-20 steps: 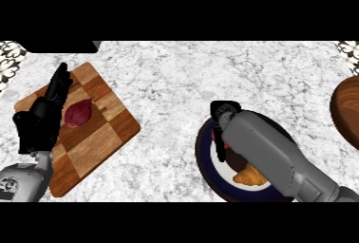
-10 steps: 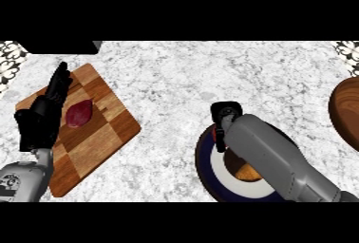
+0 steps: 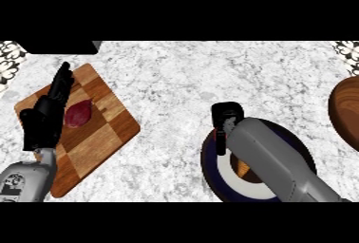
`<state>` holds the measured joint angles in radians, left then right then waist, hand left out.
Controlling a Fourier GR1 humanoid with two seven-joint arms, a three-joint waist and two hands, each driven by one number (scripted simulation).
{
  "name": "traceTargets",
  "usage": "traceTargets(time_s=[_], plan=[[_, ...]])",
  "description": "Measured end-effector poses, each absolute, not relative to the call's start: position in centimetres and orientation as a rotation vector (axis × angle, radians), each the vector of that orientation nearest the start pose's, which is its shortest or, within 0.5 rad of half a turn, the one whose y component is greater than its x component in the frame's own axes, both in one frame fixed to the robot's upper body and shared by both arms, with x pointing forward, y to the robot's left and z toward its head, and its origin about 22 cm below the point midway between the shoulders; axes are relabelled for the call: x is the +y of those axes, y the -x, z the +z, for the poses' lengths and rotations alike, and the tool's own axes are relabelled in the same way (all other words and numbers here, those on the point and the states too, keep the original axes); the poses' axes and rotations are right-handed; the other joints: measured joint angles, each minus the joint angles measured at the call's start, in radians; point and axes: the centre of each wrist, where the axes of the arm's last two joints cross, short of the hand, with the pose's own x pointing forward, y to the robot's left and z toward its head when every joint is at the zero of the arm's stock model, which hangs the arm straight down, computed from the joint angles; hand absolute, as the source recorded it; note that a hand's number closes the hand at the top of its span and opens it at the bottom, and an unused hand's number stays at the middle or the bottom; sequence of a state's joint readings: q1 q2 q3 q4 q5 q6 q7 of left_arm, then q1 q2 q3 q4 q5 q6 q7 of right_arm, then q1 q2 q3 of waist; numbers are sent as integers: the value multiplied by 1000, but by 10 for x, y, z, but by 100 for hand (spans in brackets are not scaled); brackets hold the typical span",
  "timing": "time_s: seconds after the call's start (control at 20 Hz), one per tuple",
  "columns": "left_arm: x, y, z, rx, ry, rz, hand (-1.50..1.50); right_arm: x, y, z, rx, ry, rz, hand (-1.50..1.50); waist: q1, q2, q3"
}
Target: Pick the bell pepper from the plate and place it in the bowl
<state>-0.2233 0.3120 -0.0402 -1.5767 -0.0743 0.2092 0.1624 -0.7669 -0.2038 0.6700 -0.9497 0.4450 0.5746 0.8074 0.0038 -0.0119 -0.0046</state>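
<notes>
Apparently right robot hand at plate edge, bowl well apart

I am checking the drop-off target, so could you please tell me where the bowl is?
In the head view the wooden bowl sits at the counter's far right edge, partly cut off, just right of the dark blue plate under the right forearm.

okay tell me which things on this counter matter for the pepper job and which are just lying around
Part of the job:
plate
red pepper, mostly hidden under the right hand
wooden bowl
right hand

Just lying about:
cutting board
reddish vegetable
left hand, resting open
</notes>
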Motion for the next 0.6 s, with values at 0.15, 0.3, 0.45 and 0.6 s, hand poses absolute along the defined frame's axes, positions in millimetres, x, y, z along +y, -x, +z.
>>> traceTargets(time_s=[0.15, 0.3, 0.45, 0.6], plan=[[266, -291, 73, -1645, -392, -163, 0, -86, -350, 45, -580, 635, 1562, 150, -7, 4, 2], [273, -288, 73, -1627, -411, -146, 0, -69, -322, 48, -803, 567, 1493, 150, -31, -4, 5], [279, -283, 69, -1616, -428, -136, 0, -57, -293, 59, -1035, 501, 1375, 150, -49, -11, 6], [285, -282, 71, -1608, -441, -130, 0, -55, -269, 78, -1232, 460, 1202, 150, -62, -13, 6]])
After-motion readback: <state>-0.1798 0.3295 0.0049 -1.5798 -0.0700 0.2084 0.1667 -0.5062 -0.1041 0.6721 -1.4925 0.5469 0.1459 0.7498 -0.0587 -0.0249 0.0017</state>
